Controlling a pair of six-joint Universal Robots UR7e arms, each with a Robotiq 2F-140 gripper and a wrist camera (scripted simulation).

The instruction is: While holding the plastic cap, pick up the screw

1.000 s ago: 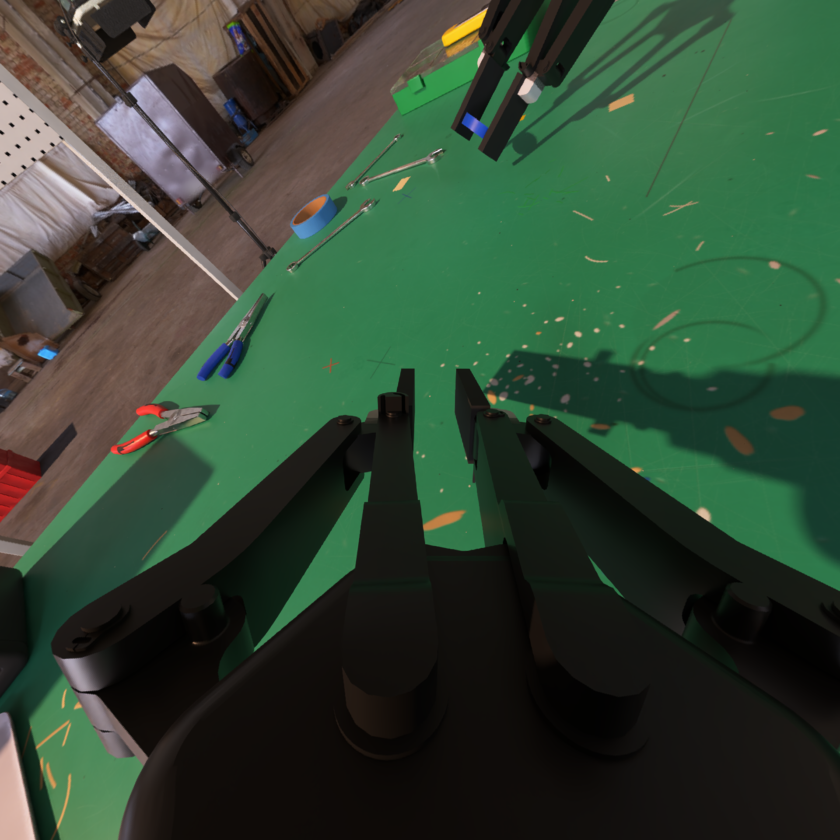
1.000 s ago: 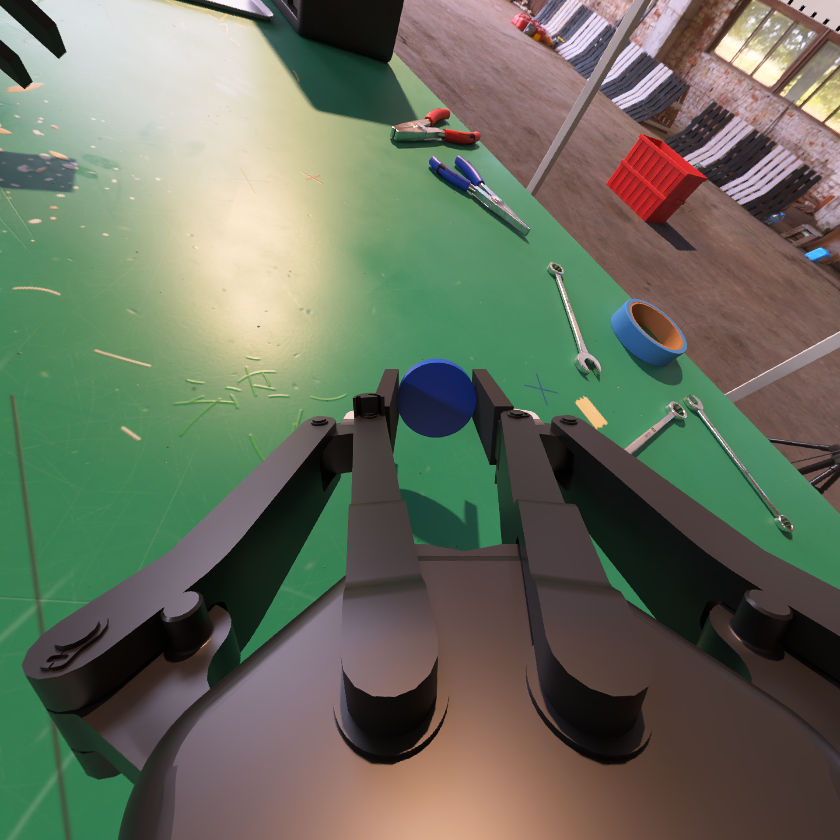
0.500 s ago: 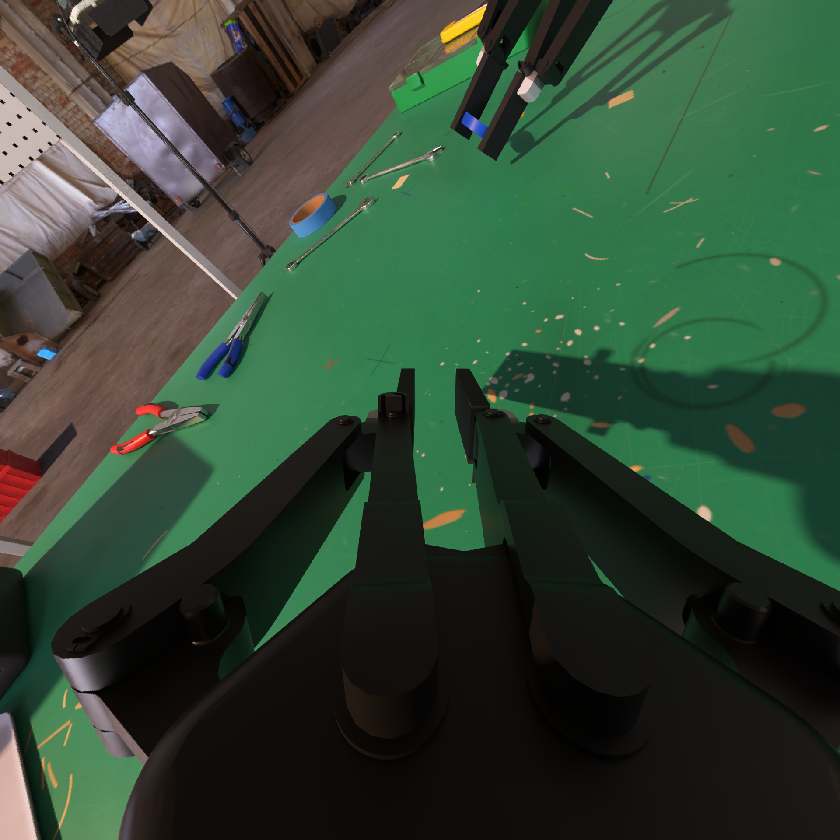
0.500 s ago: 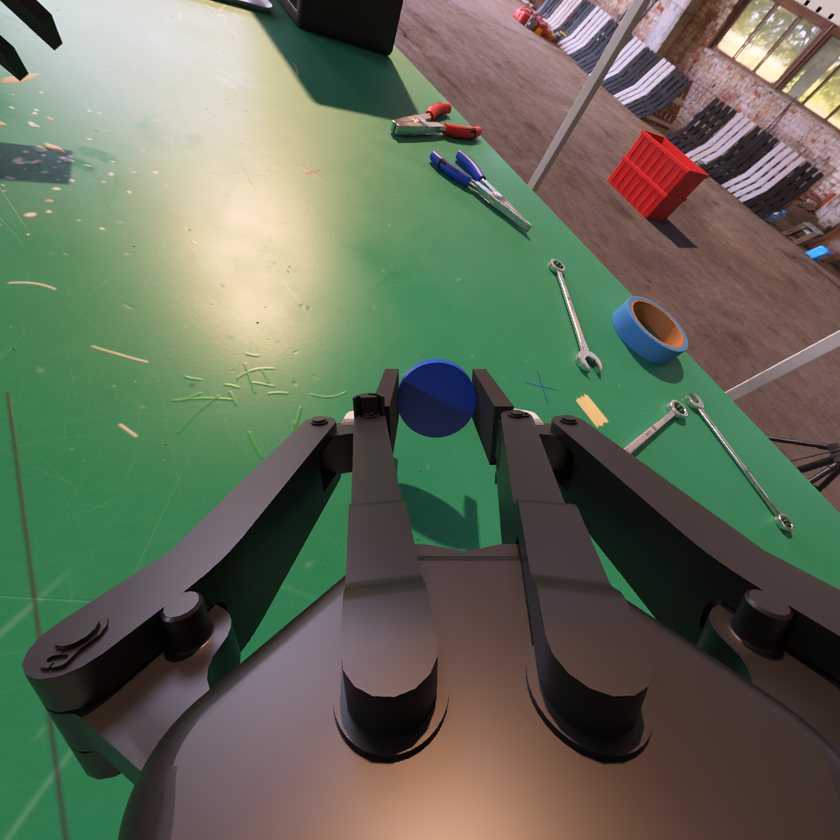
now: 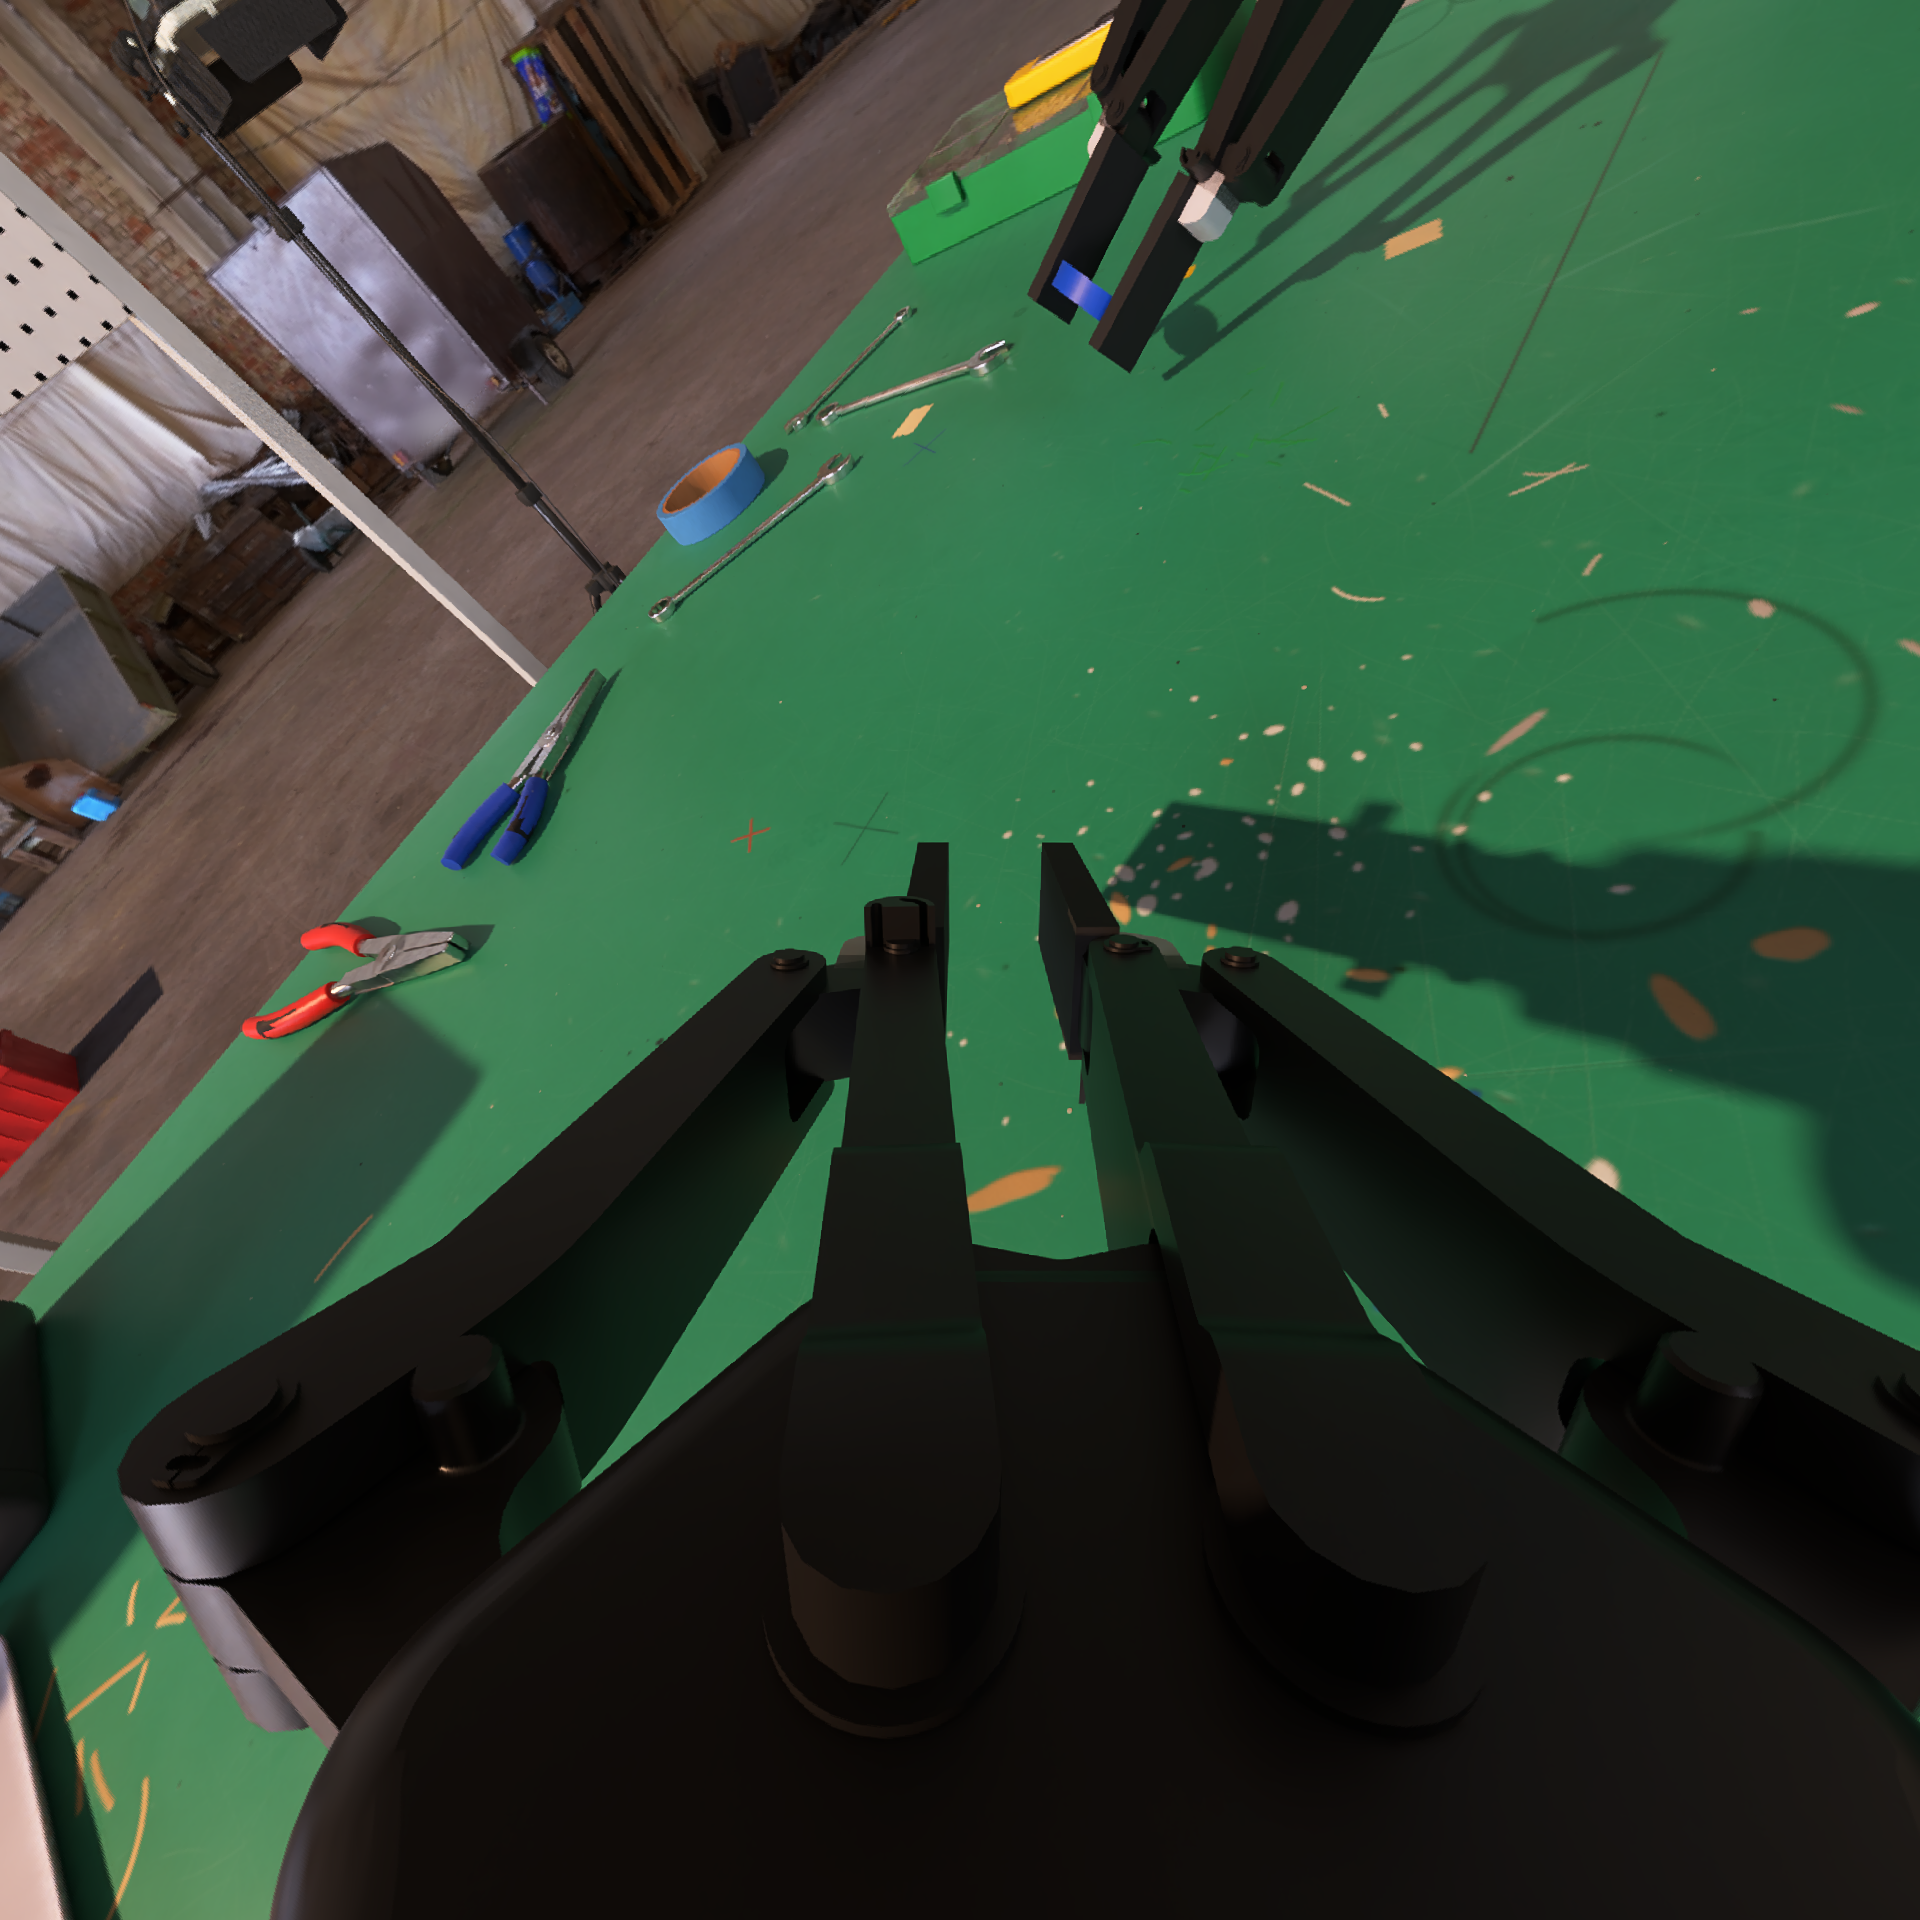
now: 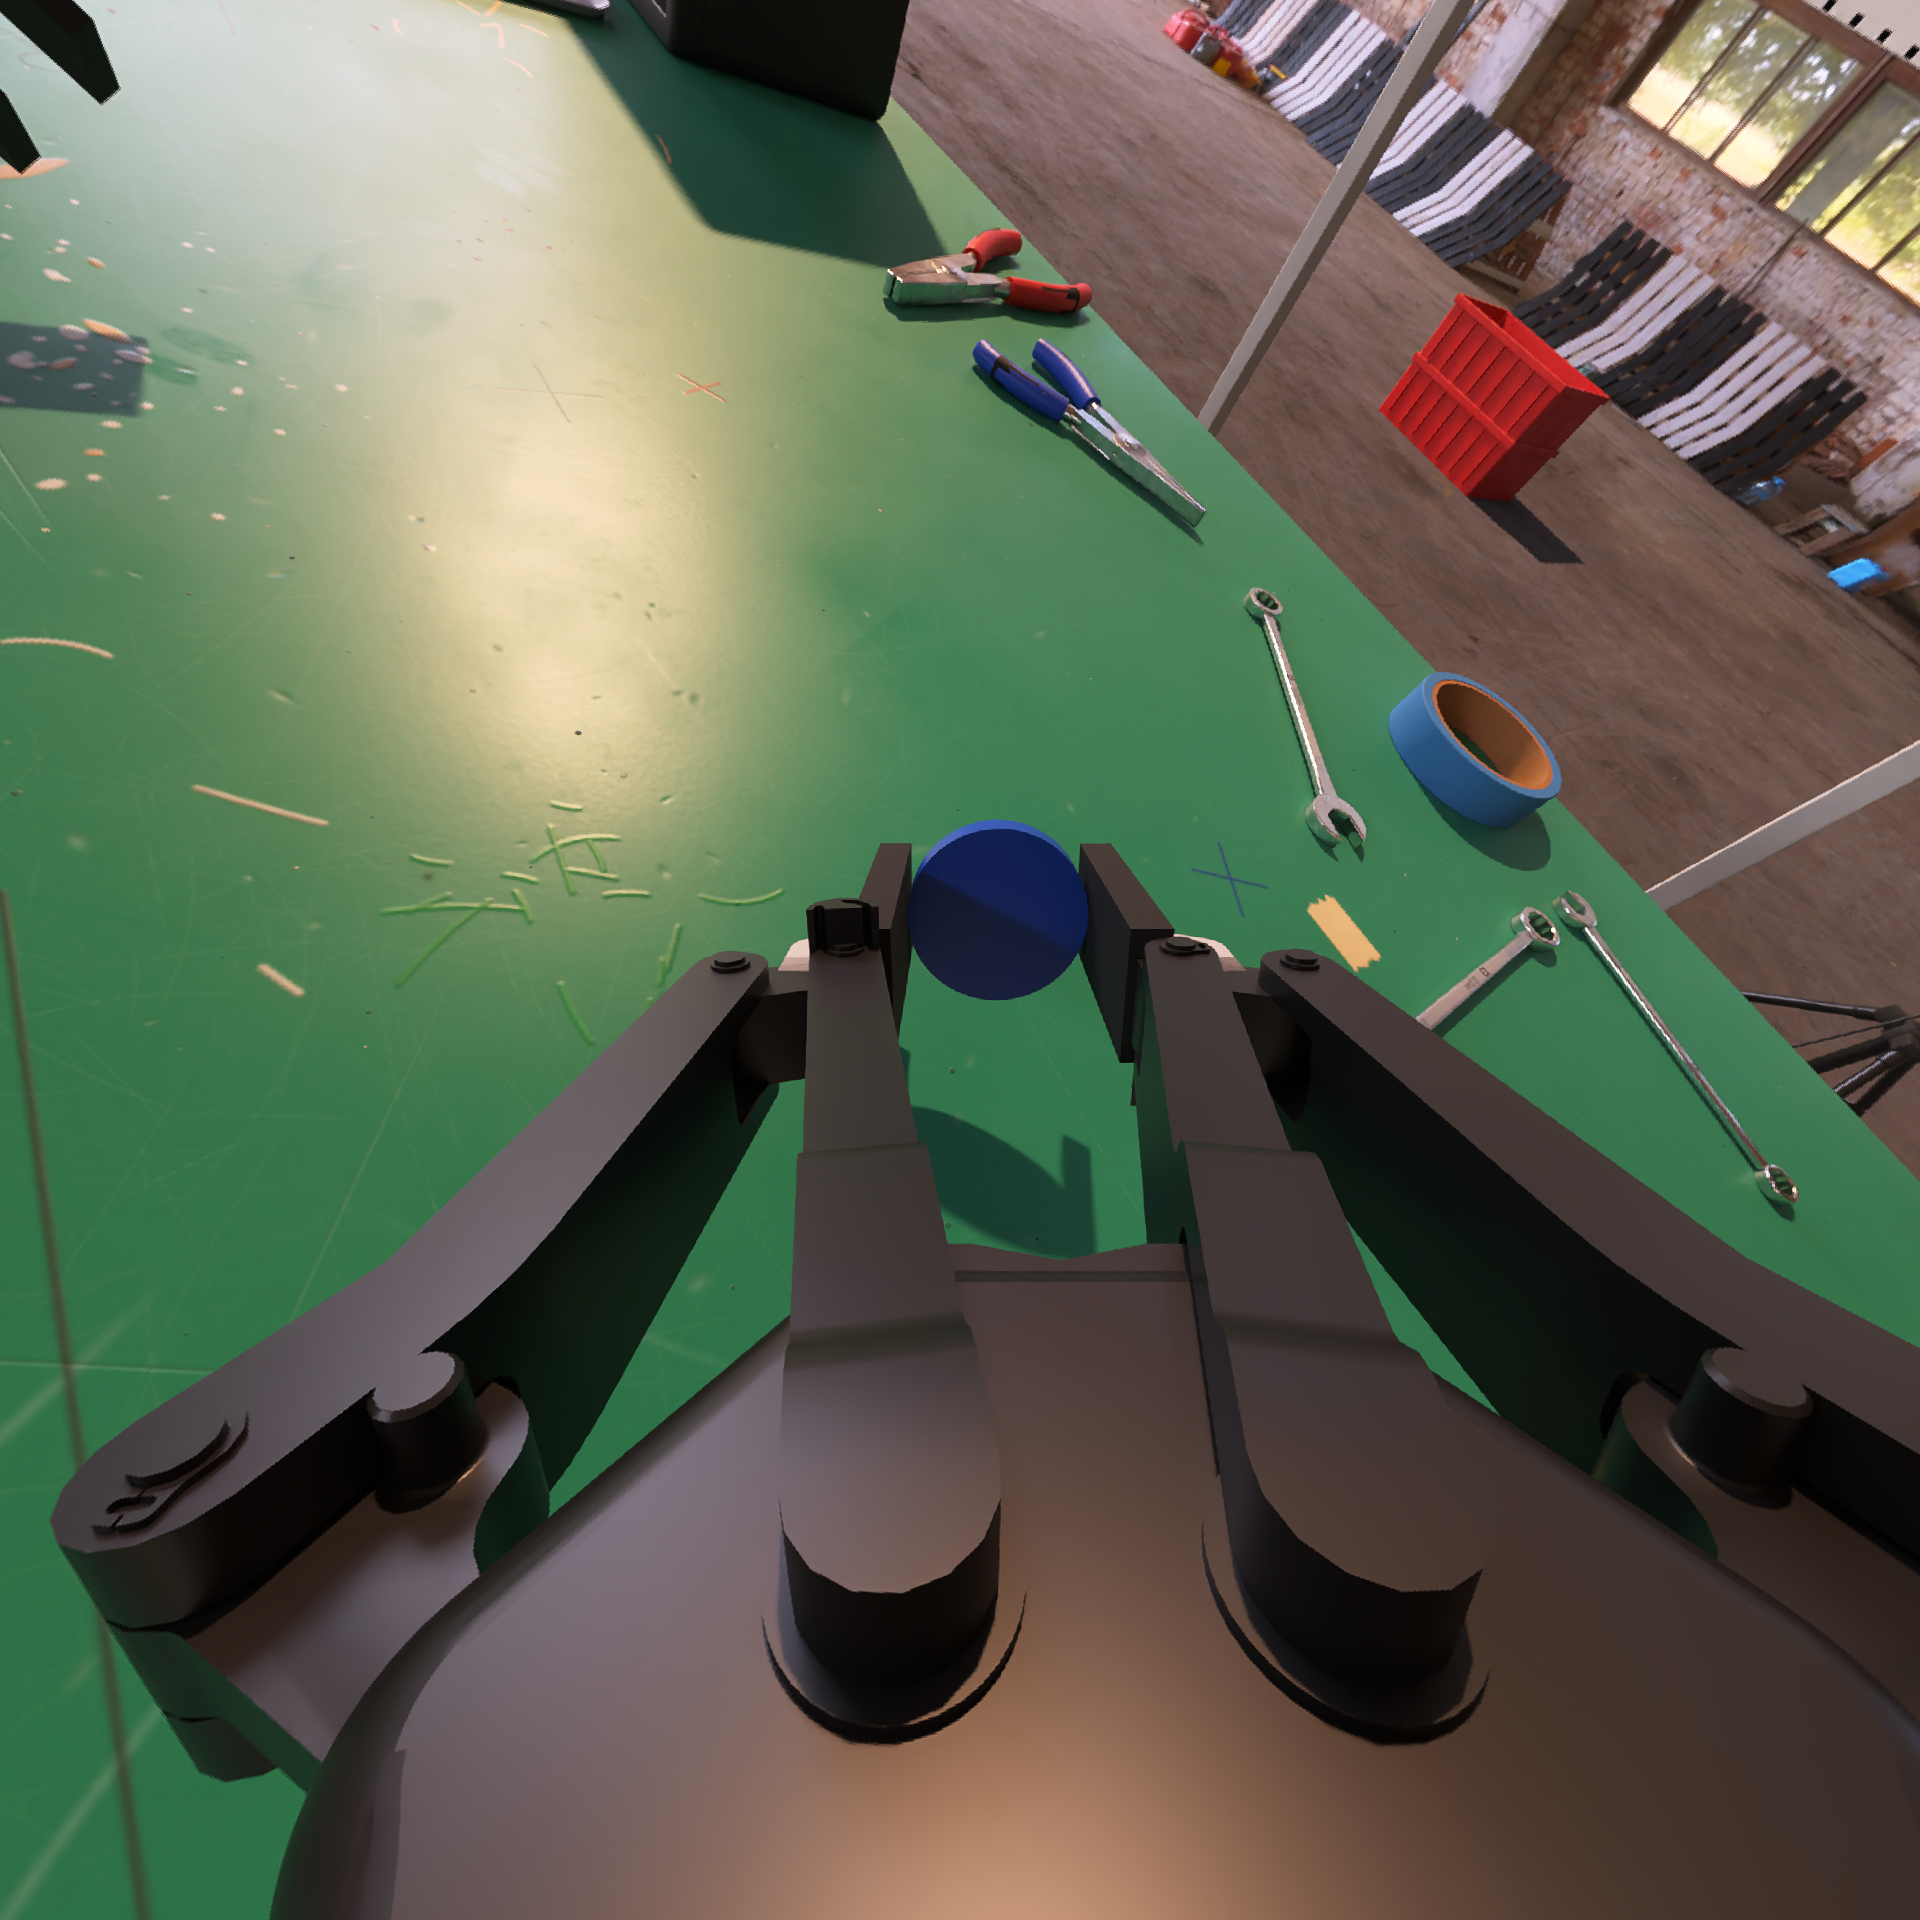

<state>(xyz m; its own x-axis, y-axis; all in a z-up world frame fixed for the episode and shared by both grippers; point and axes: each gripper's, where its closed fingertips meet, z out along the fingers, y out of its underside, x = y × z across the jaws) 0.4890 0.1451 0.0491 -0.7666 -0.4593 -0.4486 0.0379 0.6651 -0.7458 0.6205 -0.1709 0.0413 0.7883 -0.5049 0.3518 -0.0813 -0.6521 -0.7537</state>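
Right tool is seen clamped on the blue plastic cap, its rim gripped on two opposite sides by the pads. A shadow is cast on the green worktop beneath, so the cap is judged to be held clear of the surface, as the task requires.

Left tool is set to a narrow gap. Bare worktop is seen through the gap and nothing is gripped. It is judged free for the pick.

Farther off along the worktop edge, spanners, a blue tape roll and blue-handled pliers are laid out, well apart from both tools.

The screw cannot be identified in either view, so its place cannot be told.
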